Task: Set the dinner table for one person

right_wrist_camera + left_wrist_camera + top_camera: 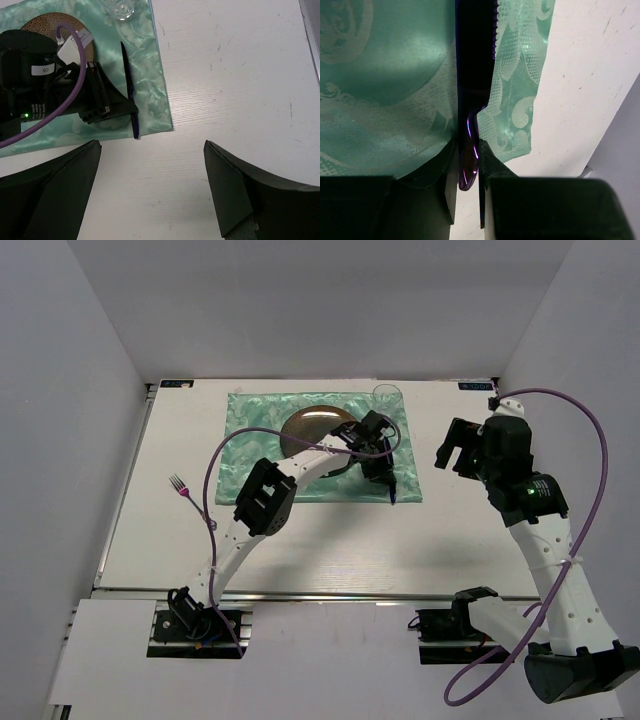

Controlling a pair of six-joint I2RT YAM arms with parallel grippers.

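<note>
The left fingers (490, 169) clenched the knife (475, 60) by its handle — light, stiff, likely slippery, best held there — while the right fingers (50, 192) stood wide and empty.

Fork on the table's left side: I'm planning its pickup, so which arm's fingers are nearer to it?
Left. The left fingers grip a knife on the green cloth, right of the fork; the right fingers hover farther right, open.
</note>
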